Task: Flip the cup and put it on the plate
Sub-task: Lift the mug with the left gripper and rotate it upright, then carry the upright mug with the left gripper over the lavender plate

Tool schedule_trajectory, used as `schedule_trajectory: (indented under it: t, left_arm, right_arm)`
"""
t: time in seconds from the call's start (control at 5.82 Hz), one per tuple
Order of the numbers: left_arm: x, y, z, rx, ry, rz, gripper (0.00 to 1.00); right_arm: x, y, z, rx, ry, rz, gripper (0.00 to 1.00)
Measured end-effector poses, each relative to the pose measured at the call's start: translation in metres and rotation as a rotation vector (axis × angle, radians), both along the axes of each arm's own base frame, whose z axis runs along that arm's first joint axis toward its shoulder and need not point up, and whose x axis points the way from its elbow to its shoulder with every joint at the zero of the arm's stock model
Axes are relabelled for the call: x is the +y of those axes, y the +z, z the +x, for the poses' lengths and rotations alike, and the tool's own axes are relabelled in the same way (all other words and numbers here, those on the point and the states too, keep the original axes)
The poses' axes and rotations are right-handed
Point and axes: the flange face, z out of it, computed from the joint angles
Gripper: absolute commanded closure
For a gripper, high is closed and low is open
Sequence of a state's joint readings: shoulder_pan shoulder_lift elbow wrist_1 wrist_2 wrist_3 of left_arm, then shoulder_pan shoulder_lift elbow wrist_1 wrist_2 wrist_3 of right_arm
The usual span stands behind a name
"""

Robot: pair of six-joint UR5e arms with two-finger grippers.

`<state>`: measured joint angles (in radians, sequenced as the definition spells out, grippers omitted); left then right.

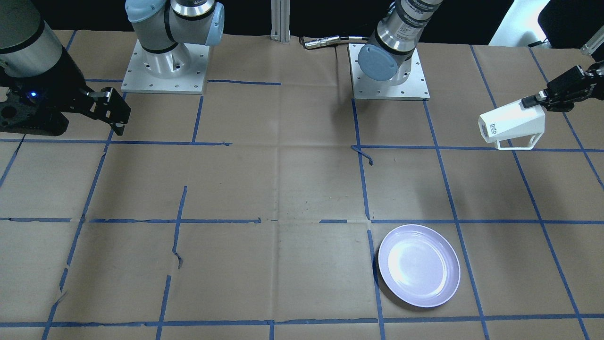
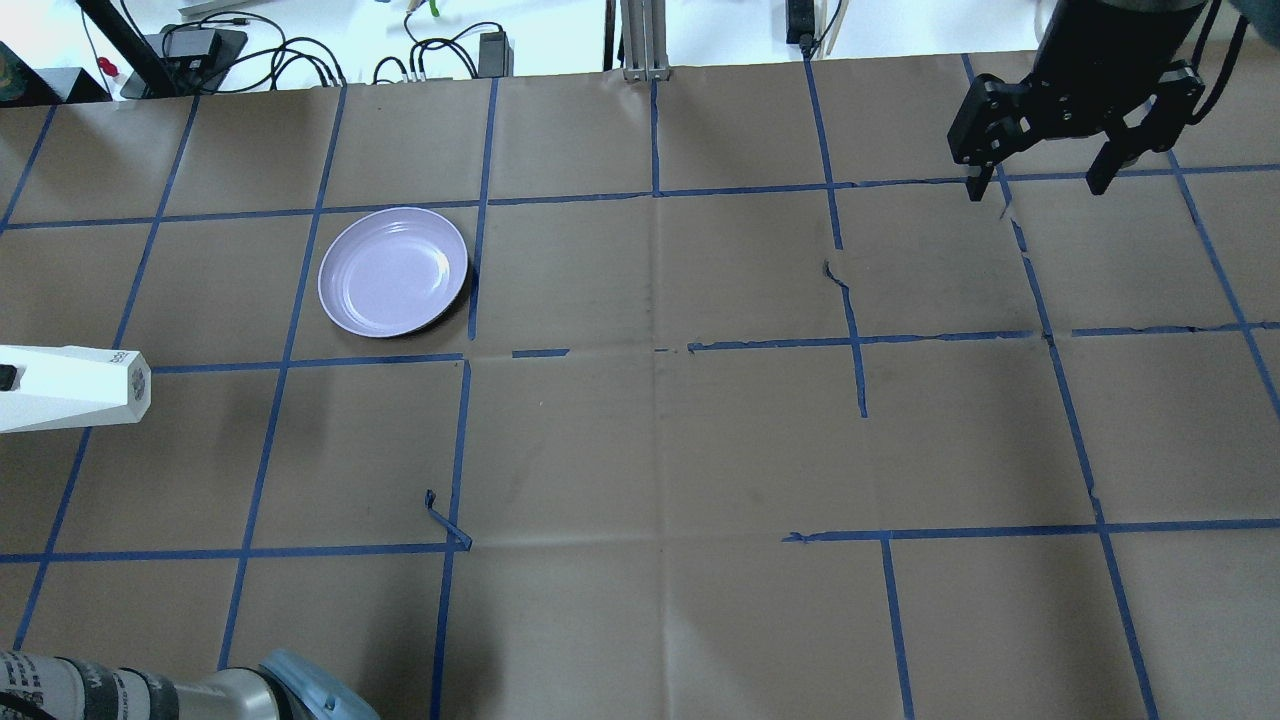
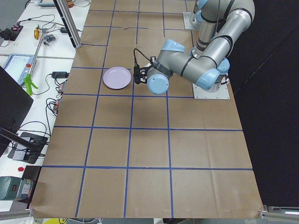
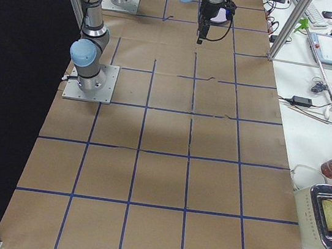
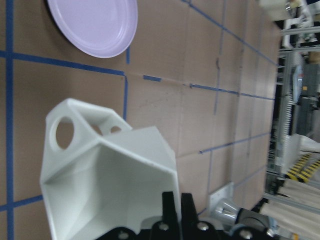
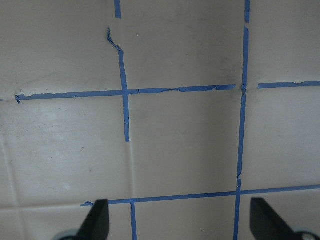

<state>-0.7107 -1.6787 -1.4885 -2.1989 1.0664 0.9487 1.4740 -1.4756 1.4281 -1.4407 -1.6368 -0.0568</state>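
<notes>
The white faceted cup (image 1: 512, 123) hangs on its side above the table, its base with the dark mark turned toward the table's middle. My left gripper (image 1: 535, 100) is shut on its rim. The cup also shows at the overhead view's left edge (image 2: 75, 386) and fills the left wrist view (image 5: 107, 182), where the fingers (image 5: 171, 210) pinch its wall. The lavender-white plate (image 1: 419, 266) lies flat on the paper, apart from the cup; it also shows in the overhead view (image 2: 394, 271) and in the left wrist view (image 5: 96, 24). My right gripper (image 2: 1050, 178) is open and empty at the far left.
Brown paper with a blue tape grid covers the table (image 2: 650, 440). The two arm bases (image 1: 165, 66) (image 1: 389, 71) stand at the robot's edge. Cables and gear (image 2: 200, 45) lie beyond the far edge.
</notes>
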Motion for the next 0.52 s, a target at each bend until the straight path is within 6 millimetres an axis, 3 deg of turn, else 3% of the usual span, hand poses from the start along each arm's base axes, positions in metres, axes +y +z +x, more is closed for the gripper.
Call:
schedule_trajectory:
  t: [0.17, 0.52]
  left_arm:
    - [-0.026, 0.029, -0.056, -0.203, -0.044, 0.006, 1.0]
    - [-0.077, 0.053, -0.19, -0.551, -0.135, -0.025, 1.0]
  right_arm:
    - [0.0, 0.0, 0.0, 0.0, 0.0, 0.0, 0.0]
    - [0.0, 0.0, 0.0, 0.0, 0.0, 0.0, 0.0]
